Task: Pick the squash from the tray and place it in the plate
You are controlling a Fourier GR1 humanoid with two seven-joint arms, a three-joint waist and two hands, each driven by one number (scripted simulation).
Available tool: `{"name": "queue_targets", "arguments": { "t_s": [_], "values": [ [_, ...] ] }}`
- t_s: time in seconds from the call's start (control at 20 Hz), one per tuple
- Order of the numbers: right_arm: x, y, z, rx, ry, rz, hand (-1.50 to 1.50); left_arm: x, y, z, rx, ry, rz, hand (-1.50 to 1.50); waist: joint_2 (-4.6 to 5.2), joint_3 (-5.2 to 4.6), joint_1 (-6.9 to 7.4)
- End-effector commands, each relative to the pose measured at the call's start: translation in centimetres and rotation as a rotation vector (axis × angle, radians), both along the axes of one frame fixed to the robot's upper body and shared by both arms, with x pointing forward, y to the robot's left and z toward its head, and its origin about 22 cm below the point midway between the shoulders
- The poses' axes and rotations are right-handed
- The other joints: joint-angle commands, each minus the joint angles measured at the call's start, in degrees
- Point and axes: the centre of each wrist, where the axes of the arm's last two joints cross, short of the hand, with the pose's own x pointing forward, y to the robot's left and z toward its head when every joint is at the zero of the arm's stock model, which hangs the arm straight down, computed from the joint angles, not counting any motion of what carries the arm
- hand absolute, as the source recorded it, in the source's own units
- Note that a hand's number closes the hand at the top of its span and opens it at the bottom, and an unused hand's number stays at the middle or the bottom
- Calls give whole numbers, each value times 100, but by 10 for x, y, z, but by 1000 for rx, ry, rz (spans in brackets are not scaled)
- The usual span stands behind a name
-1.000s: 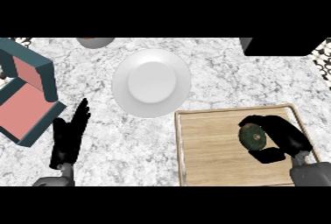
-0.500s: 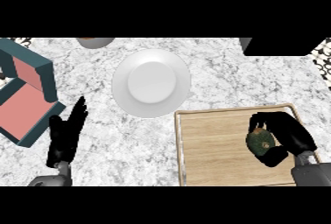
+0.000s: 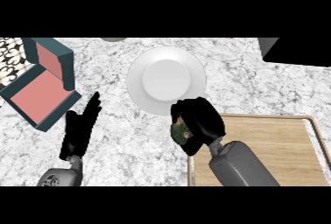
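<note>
While the right robot hand (image 3: 199, 119) curls round the squash (image 3: 180, 131), it hangs over the tray's (image 3: 271, 131) left edge, just below the plate (image 3: 167, 79).
Squash looks hard, smooth, probably slippery; holding around its middle seems safest. Left robot hand (image 3: 81, 127) rests open.

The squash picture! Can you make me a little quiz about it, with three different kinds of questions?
1. True or false: the squash already lies on the white plate.
2. Which hand holds the squash? A) the left hand B) the right hand C) neither
3. Fill in: the wooden tray now holds ____ squash.

Key:
1. False. It is in the hand, just below the plate's rim, near the tray's left edge.
2. B. Its fingers curl round the squash; the left hand rests open over the counter, fingers up.
3. No.
</note>
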Motion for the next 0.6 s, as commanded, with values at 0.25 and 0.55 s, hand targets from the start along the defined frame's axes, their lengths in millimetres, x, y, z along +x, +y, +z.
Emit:
{"name": "queue_targets", "arguments": {
  "t_s": [0.25,0.55],
  "values": [
    [-2,92,49,226,-262,-2,150,7,-6,-7,-2,0,6,0,-2,2,-87],
    [20,125,92,257,-315,-161,150,1,4,-10,11,14,28,0,-31,-3,-186]
  ]
}}
